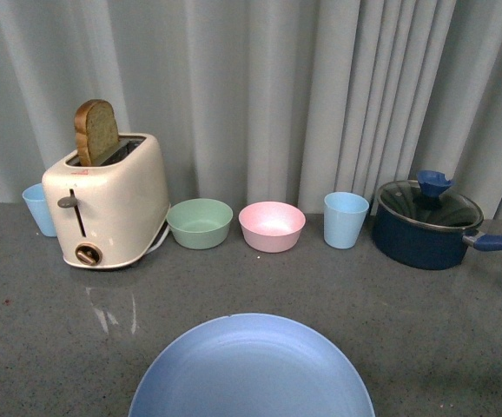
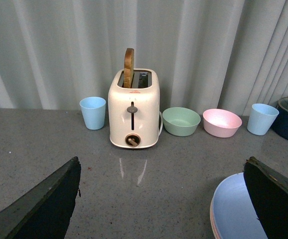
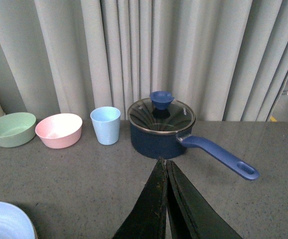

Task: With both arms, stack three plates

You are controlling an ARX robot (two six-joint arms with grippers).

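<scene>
Far row on grey surface (image 1: 42, 347), left to right: blue cup (image 1: 37, 208), cream toaster (image 1: 112, 204) with bread slice (image 1: 95, 130) upright in slot, green bowl (image 1: 200, 222), pink bowl (image 1: 272, 226), second blue cup (image 1: 345, 219), dark blue lidded pot (image 1: 426, 224), handle pointing right. Light blue plate (image 1: 251, 369) near centre edge, top of stack; pink rim of a plate under it (image 2: 212, 221) in left wrist view. Left tool (image 2: 161, 199) fingers spread wide, nothing between. Right tool (image 3: 166, 199) fingers pressed together, nothing held.
</scene>
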